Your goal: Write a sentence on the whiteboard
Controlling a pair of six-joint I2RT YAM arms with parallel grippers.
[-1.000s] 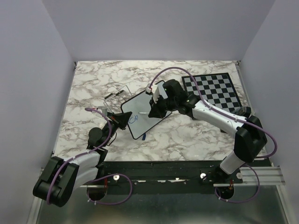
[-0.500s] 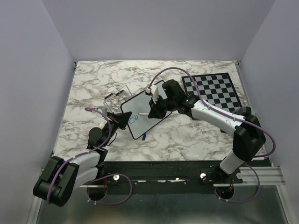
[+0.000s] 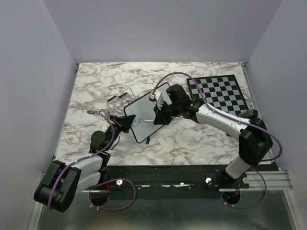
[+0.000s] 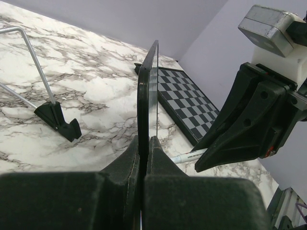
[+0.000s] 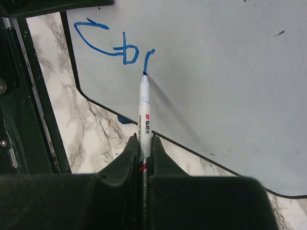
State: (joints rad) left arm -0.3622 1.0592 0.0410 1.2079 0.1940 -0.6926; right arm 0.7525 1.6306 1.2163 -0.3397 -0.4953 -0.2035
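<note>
Left hand [image 4: 144, 146] pinches the whiteboard [image 5: 216, 72] — right hand [image 5: 143, 143] clamps a marker [image 5: 144, 108] (tip on blue lettering [image 5: 123, 50])

My top camera sits high above and behind the near edge of the marble table [image 3: 96, 91], looking down and forward from far enough to hold the whiteboard [image 3: 144, 129] and the chessboard [image 3: 218, 92] whole. The left wrist camera rides low and close behind the left gripper [image 4: 144, 143], facing along the tabletop at the board's edge, with the chessboard beyond. The right wrist camera peers from very near past the right gripper [image 5: 144, 140], down the marker [image 5: 144, 103] onto the board's face; all three views share the whiteboard.
</note>
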